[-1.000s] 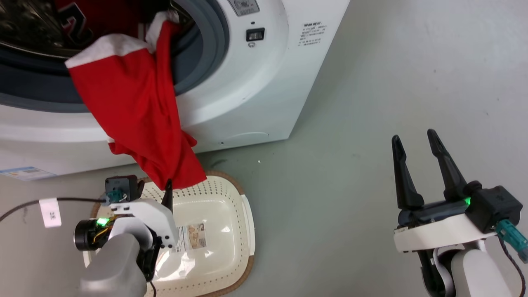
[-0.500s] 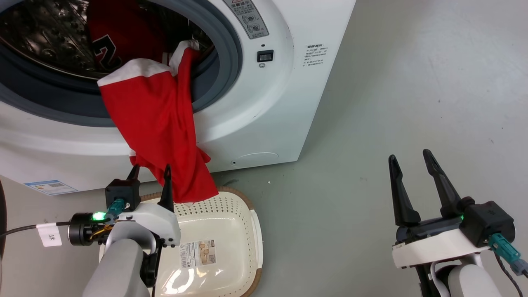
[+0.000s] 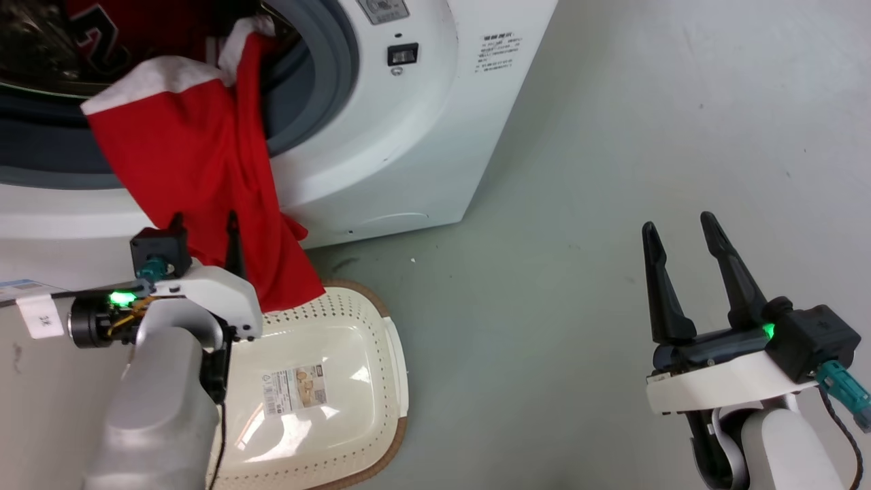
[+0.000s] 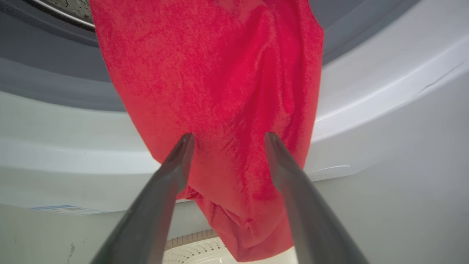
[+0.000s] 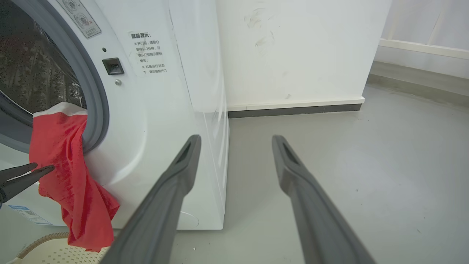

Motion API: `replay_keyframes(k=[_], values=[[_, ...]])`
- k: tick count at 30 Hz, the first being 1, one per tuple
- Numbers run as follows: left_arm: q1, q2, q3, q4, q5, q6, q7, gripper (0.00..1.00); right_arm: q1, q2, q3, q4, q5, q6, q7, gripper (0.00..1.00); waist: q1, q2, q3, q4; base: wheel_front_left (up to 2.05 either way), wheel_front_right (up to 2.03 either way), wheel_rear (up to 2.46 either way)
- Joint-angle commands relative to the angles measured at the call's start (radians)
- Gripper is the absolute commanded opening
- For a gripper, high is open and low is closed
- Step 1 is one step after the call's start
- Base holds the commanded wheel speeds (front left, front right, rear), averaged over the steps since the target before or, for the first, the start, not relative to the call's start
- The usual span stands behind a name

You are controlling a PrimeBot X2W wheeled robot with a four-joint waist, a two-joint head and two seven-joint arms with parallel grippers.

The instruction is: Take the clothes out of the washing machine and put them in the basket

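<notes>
A red garment [image 3: 197, 170] with white trim hangs out of the washing machine [image 3: 408, 136] over the grey seal, its lower end dangling above the basket [image 3: 398, 354]. A second red piece with a dark numeral [image 3: 95, 41] lies in the drum. My left gripper [image 3: 205, 221] is open at the hanging cloth. In the left wrist view the red garment [image 4: 220, 91] hangs just beyond the open left gripper [image 4: 229, 137]. My right gripper [image 3: 679, 224] stands open and empty over the floor to the right. The right wrist view shows the right gripper [image 5: 236, 138], the garment [image 5: 69, 165] and the left gripper [image 5: 44, 165] beside it.
The basket sits on the grey floor [image 3: 578, 170] right below the machine's front, with a label sticker [image 3: 296, 388] on its bottom. A white wall with a dark skirting [image 5: 293, 109] runs behind the machine. A tagged cable [image 3: 37, 313] trails from my left wrist.
The head camera has shifted. My left gripper has risen from over the basket, so its open fingertips sit higher on the hanging red garment. The right gripper has held its pose.
</notes>
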State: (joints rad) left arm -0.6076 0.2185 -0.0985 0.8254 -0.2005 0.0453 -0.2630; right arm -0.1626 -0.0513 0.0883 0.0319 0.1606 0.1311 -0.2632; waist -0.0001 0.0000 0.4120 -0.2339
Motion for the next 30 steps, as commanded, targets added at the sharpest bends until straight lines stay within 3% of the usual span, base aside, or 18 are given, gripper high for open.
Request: replay_keyframes(k=[1,8,20,21,22,23,30], values=[[-0.017,0.013,0.003,0.010,0.008,0.001,-0.003,1.00,-0.014,0.002,0.000,-0.005,0.009,-0.001,-0.002,1.00,0.0001,0.0000,0.026,-0.019,0.00,0.00,0.00],[-0.122,0.055,0.028,0.077,0.025,-0.016,-0.003,1.00,-0.047,0.002,-0.007,-0.014,0.019,-0.001,-0.002,1.00,0.0001,0.0000,0.086,-0.034,0.00,0.00,0.00],[-0.199,0.057,0.044,0.082,0.052,-0.024,-0.005,1.00,-0.066,0.002,-0.012,-0.015,0.021,-0.001,-0.002,1.00,0.0001,0.0000,0.120,-0.029,0.00,0.00,0.00],[-0.199,0.055,0.046,0.079,0.050,-0.032,-0.006,0.92,-0.066,0.002,-0.013,-0.014,0.022,-0.001,-0.002,1.00,0.0001,0.0000,0.119,-0.029,0.00,0.00,0.00],[-0.196,0.053,0.046,0.078,0.052,-0.036,-0.006,0.29,-0.066,0.002,-0.013,-0.013,0.022,-0.001,-0.002,1.00,0.0001,0.0000,0.118,-0.028,0.00,0.00,0.00],[-0.192,0.051,0.047,0.077,0.054,-0.040,-0.006,0.00,-0.065,0.002,-0.014,-0.012,0.022,-0.001,-0.002,1.00,0.0001,0.0000,0.117,-0.028,0.00,0.00,0.00],[-0.157,0.037,0.055,0.076,0.061,-0.056,-0.006,0.00,-0.062,0.002,-0.012,-0.007,0.021,-0.001,-0.003,1.00,0.0001,0.0000,0.102,-0.023,0.00,0.00,0.00]])
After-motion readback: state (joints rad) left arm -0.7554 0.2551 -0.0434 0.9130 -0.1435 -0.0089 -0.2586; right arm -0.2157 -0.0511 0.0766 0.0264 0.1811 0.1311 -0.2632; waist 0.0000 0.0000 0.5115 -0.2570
